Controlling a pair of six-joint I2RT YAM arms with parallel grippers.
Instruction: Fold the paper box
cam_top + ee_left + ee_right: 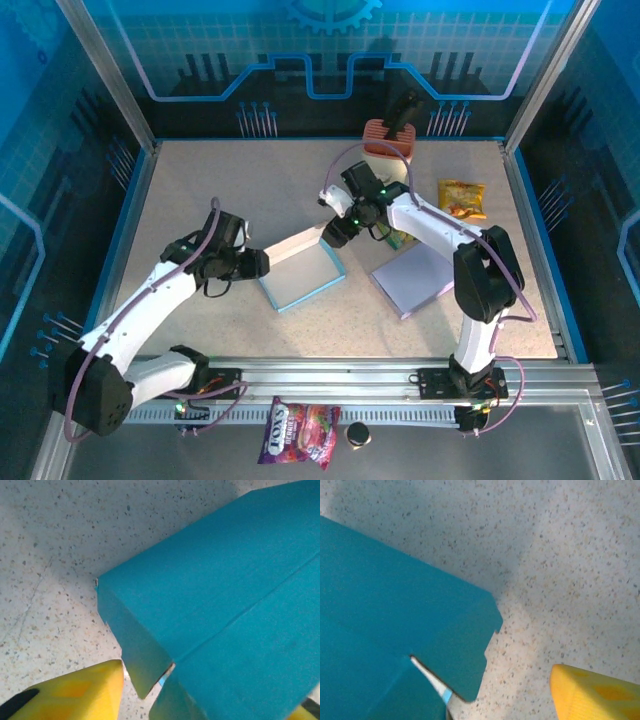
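The paper box (303, 270) lies partly folded mid-table, white inside with teal outer walls. My left gripper (262, 265) is at its left corner. In the left wrist view the teal box (225, 595) has a corner flap hanging between my yellow fingers (75, 690); the left gripper (210, 692) is open, and the near finger stands clear of the flap. My right gripper (335, 232) is at the box's far right corner. In the right wrist view the box flap (420, 630) sits well apart from my yellow finger (592, 695); the right gripper (495, 702) is open.
A lavender sheet (415, 278) lies right of the box under the right arm. A yellow snack packet (462, 197) lies at the back right. An orange-and-white object with a black handle (388, 140) stands at the back. A purple snack bag (298, 432) lies beyond the front rail.
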